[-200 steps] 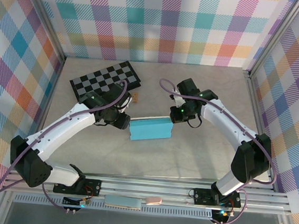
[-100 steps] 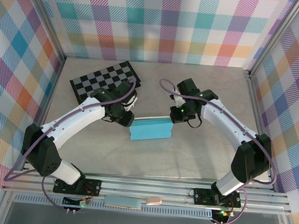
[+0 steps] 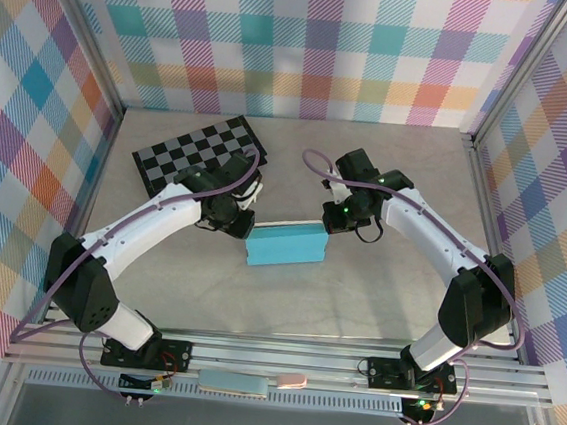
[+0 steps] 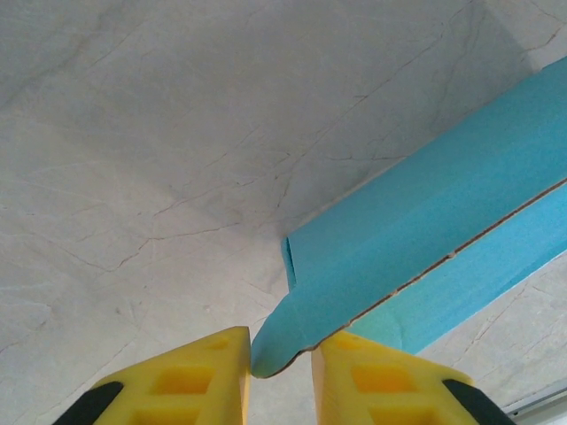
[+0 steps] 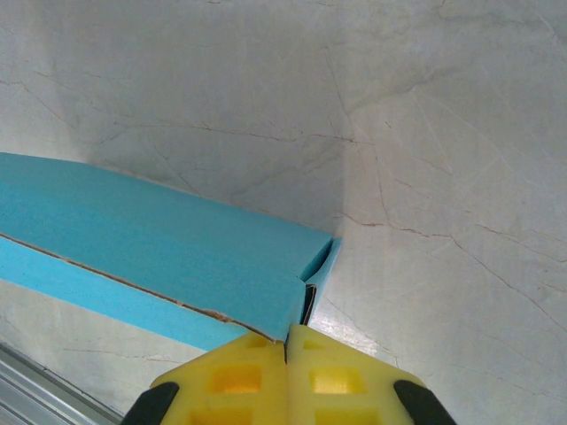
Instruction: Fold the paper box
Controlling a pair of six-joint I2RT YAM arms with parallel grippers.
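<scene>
Box (image 3: 282, 244) lies mid-tabletop (image 3: 374, 312), long side running left-right, my two claws at its ends. Top view gives the layout but not the jaws: left claw (image 3: 242, 226) at the box's left end, right claw (image 3: 329, 221) at its far right corner, checkerboard (image 3: 201, 151) toward the far left corner, apart from the box. Left wrist view: left claw (image 4: 279, 356) has a narrow gap with a rounded corner of the box (image 4: 425, 230) sitting in it; can't tell if I'm actually pinching. Right wrist view: right claw (image 5: 286, 341) is closed, fingers pressed together, tips at the box's (image 5: 159, 248) end corner beside a dark slit; can't tell if any card is caught.
</scene>
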